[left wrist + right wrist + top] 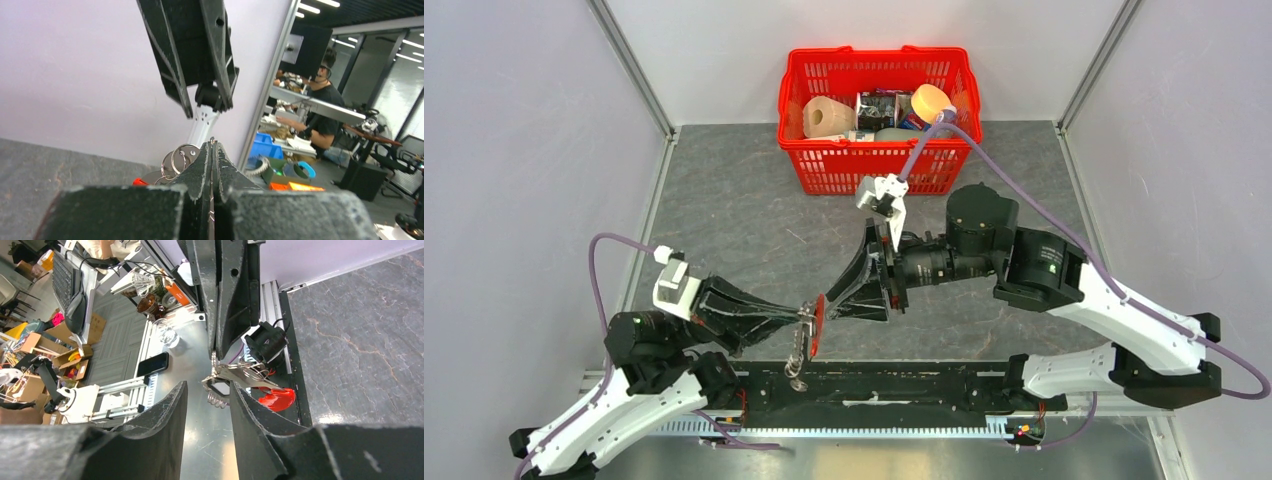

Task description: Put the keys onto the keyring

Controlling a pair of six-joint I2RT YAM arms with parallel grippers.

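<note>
Right gripper [207, 390], jaws partly open, faces the keyring [240, 374] just ahead of its tips, long axis crosswise to the gap. Left gripper [216, 347], opposite, pinches it in closed jaws.

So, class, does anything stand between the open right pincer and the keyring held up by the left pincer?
Nothing visible does. The left pincer is shut on the keyring at its metal cluster. The right pincer, open, faces it directly, with only air between them.
</note>
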